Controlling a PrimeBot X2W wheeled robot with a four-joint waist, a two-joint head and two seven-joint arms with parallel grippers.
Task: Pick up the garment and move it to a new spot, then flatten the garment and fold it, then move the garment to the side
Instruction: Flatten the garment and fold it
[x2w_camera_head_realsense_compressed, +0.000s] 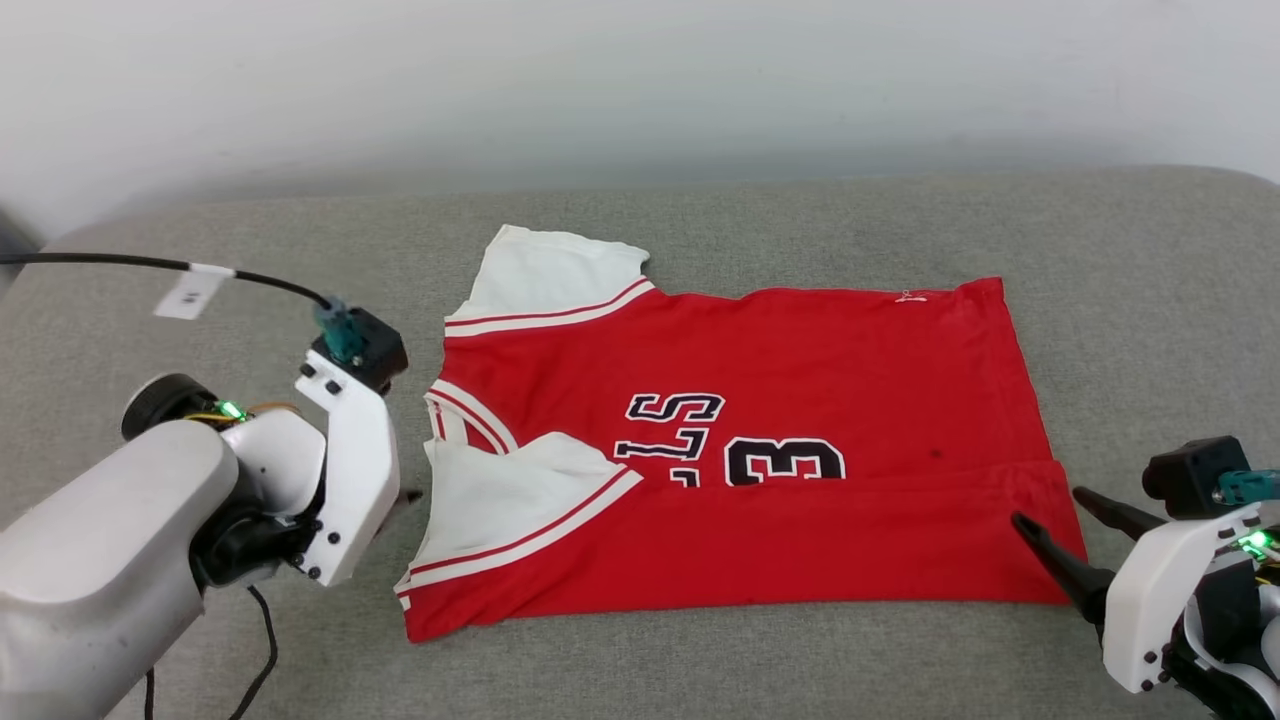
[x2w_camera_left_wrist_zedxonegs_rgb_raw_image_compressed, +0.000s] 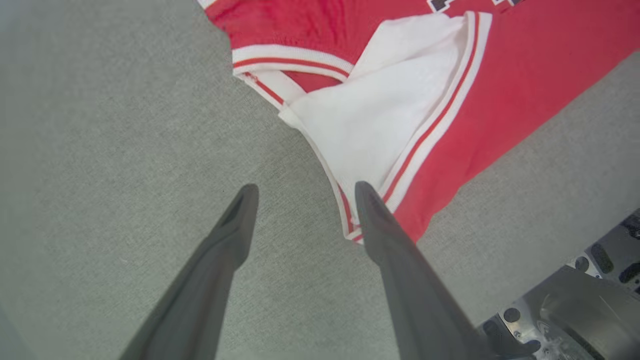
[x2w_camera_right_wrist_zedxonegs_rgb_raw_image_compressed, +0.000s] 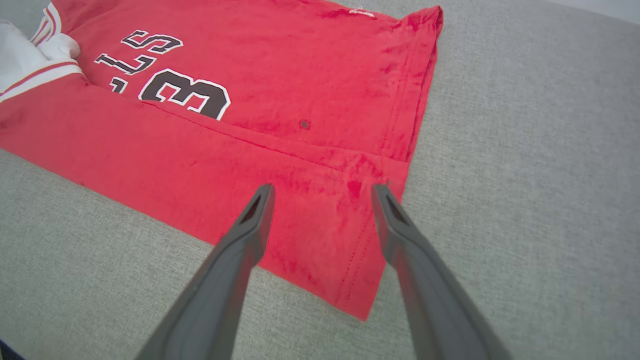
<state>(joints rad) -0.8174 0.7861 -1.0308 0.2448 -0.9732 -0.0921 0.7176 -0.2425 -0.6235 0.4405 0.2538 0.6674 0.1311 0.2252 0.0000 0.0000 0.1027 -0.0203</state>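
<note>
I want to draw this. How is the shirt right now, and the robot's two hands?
garment: lying flat, near edge folded over the print.
left gripper: open, empty, by the sleeve end.
right gripper: open, empty, at the hem corner.

Bright, even light, faint shadows; wrist views warp at edges.

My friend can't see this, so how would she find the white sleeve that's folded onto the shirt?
On the grey fabric surface lies a red jersey. Its two white sleeves are at the end by the left gripper. The one you mean is the nearer sleeve, lying on top of the red cloth, while the far sleeve sticks out onto the grey.
</note>
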